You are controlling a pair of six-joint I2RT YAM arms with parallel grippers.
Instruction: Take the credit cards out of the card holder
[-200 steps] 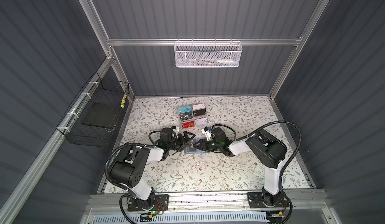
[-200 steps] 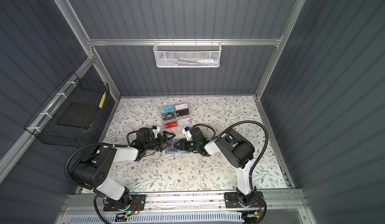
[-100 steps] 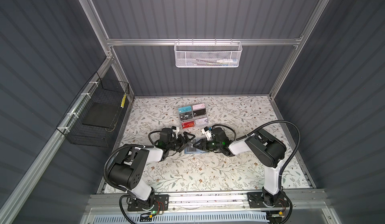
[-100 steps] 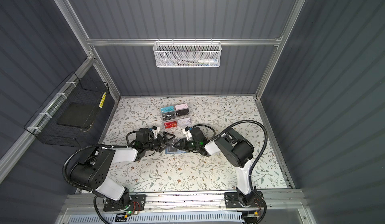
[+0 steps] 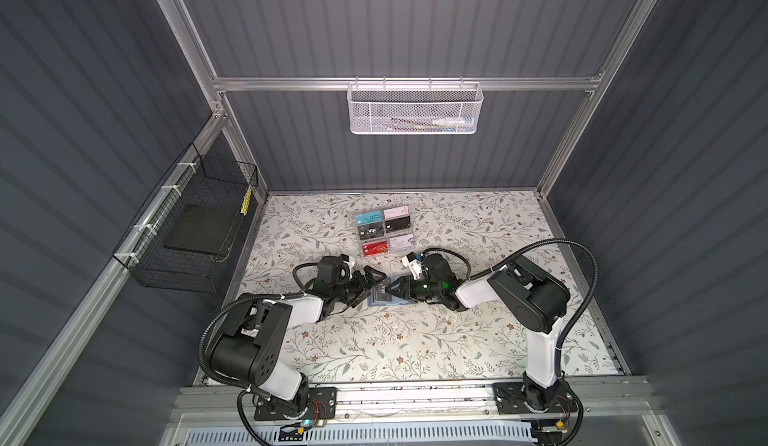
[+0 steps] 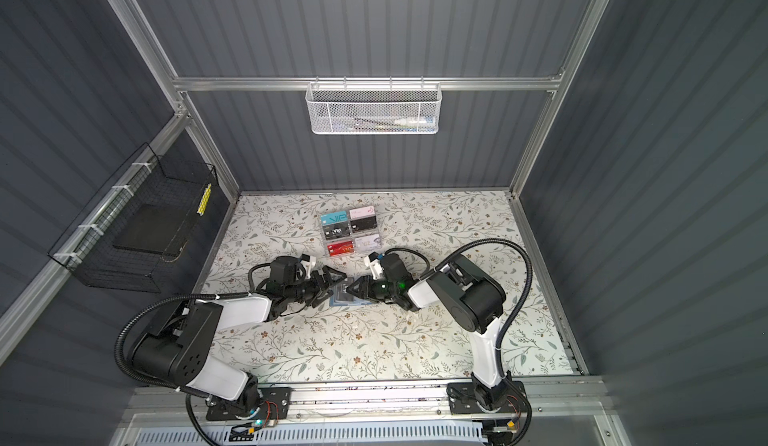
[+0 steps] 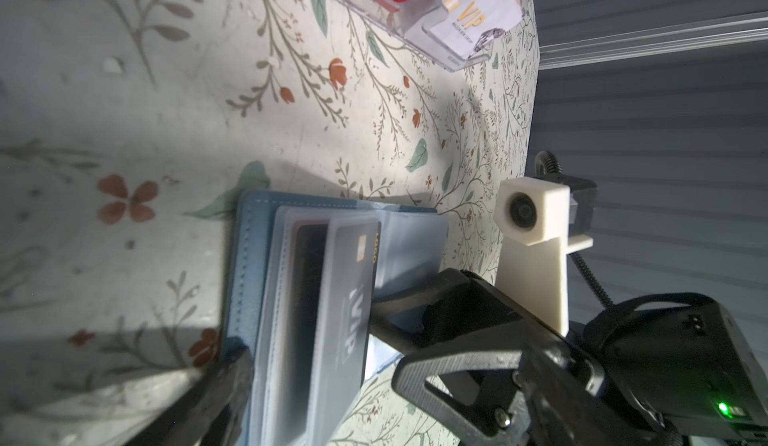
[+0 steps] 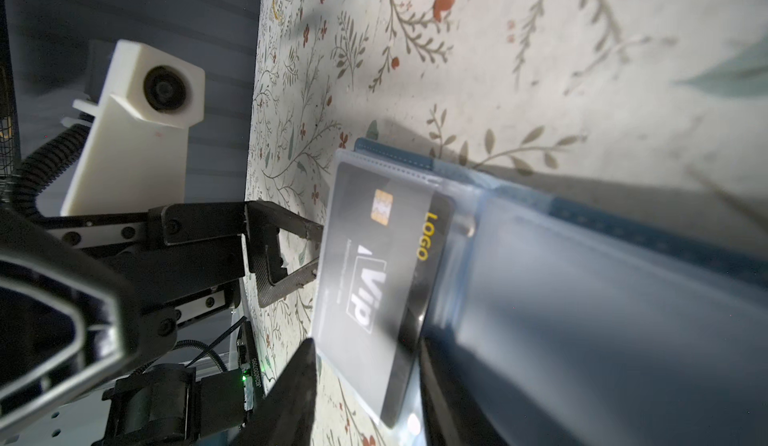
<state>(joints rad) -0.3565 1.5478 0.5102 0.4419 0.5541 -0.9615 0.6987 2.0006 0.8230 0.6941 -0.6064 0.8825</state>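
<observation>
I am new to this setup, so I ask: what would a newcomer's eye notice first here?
The left gripper and right gripper face each other over the open blue card holder in the middle of the floral table. A black VIP card shows in its translucent sleeve.

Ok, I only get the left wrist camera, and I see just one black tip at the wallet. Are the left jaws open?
Observer: Yes. The right wrist view shows the left jaws spread wide, next to the black card in the wallet.
Child: Cool! How many cards are in that clear rack?
Observer: The rack holds six, two across in three rows, in both top views.
Child: Is anything hanging on the walls?
Observer: A white mesh basket hangs on the back wall.
</observation>
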